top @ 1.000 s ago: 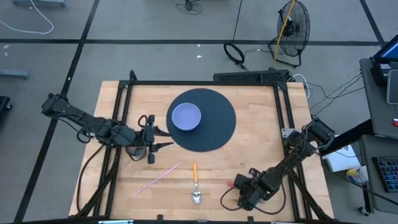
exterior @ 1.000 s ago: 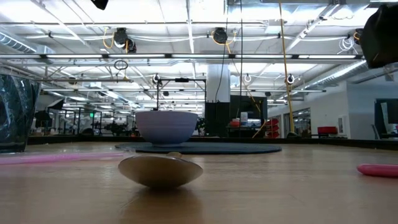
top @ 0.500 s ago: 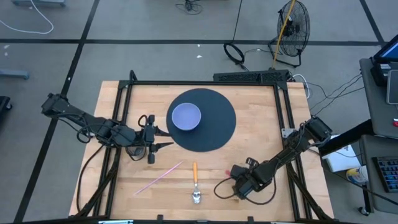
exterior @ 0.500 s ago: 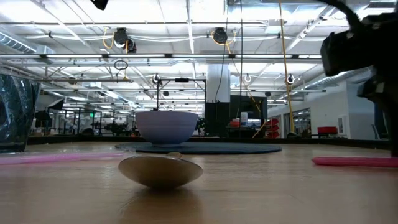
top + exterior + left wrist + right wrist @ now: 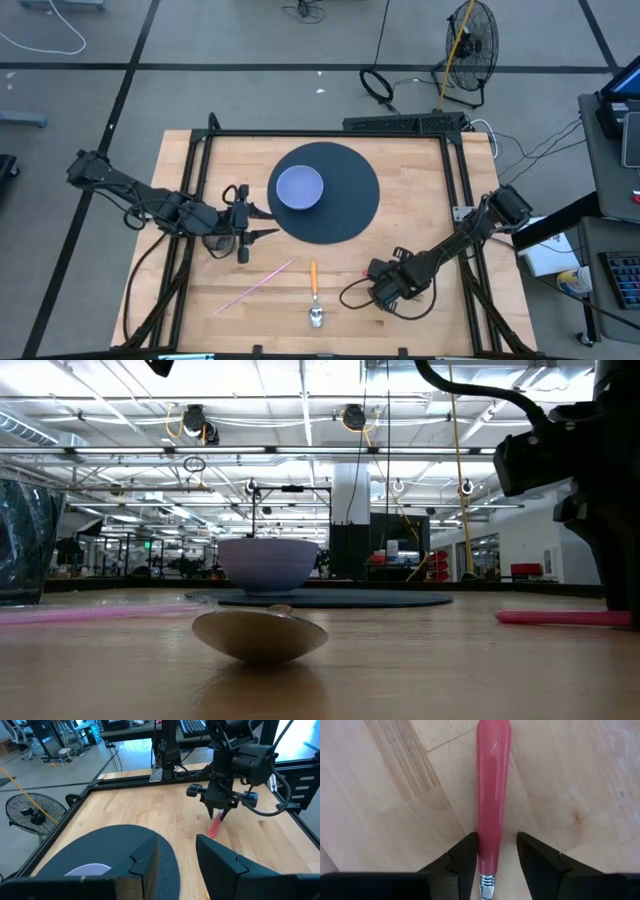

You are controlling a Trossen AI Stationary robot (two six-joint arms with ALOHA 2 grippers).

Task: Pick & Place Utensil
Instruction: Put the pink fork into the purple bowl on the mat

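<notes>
The right gripper stands straight above a pink-handled utensil, its 2 fingers parted either side of the glossy, rounded handle, whose metal collar shows between them. The utensil lies flat on the bare wooden table, toward the right front, its long axis running away from the fingers. The left gripper, jaws apart and empty, waits by the dark round mat.

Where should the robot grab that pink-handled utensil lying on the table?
On the pink handle, coming straight down. The utensil lies flat on the wooden table, and the handle is long and rounded, so it fits between two fingers. The right gripper already straddles it near the metal neck, not yet closed on it.
</notes>
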